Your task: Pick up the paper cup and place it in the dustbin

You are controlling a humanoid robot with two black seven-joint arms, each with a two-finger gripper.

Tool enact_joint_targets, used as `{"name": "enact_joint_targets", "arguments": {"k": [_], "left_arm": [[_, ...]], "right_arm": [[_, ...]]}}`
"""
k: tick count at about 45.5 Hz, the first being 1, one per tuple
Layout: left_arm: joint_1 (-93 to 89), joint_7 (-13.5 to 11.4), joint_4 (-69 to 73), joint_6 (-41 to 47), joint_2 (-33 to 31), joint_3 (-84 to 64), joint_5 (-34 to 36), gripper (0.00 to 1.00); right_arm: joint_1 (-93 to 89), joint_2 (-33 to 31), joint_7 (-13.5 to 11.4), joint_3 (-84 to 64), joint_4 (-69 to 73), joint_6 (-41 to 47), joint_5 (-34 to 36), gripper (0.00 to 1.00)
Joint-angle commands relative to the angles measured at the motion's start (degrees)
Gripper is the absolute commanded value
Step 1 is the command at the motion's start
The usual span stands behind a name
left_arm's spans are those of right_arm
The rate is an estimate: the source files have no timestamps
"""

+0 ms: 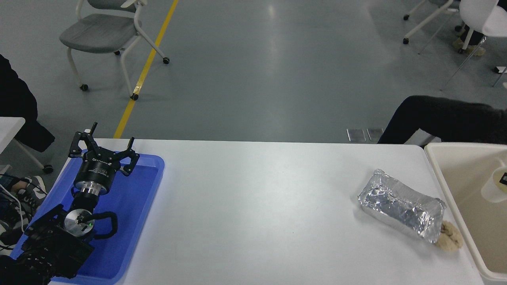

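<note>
White table (253,213) across the lower half of the frame. Blue tray (134,221) at lower left, lying on the table's left end. Crumpled silver foil packet (401,209) at lower right, lying at a slant; a tan lump (449,240) touches its lower right end. Grey chair (103,32) on castors at upper left, beside a yellow floor line (146,67). A person's dark-clad limb (443,118) at right, beyond the table's far edge.
</note>
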Motion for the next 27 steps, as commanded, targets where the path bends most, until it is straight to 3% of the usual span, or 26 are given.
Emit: {"name": "enact_joint_targets", "arguments": {"k": [1,9,10,12,13,27], "left_arm": [[0.0,0.0,0.1,0.0,0.0,0.1,0.0,1.00],[0.0,0.1,0.1,0.0,0.0,0.0,0.0,1.00],[0.0,0.1,0.1,0.0,0.0,0.0,0.0,1.00],[0.0,0.0,0.1,0.0,0.0,0.0,0.0,1.00],[0.0,0.1,0.1,0.0,0.0,0.0,0.0,1.00],[-0.1,0.1,-0.1,0.0,0.0,0.1,0.0,1.00]], "right_arm": [[-4.0,3.7,0.5,1.9,-3.1,-1.1,2.9,0.00],[-4.1,4.0,1.0,2.6,-4.3,-1.2,2.9,0.00],[-4.1,4.0,1.0,2.9,-4.4,-1.1,2.9,0.10],[-4.1,4.0,1.0,3.8,-4.6,-1.1,3.0,0.82],[-4.1,4.0,1.0,4.3,-4.6,-1.1,3.1,1.00],[-3.3,3.6,1.1,4.9,-4.0,-0.8,3.3,1.00]]}}
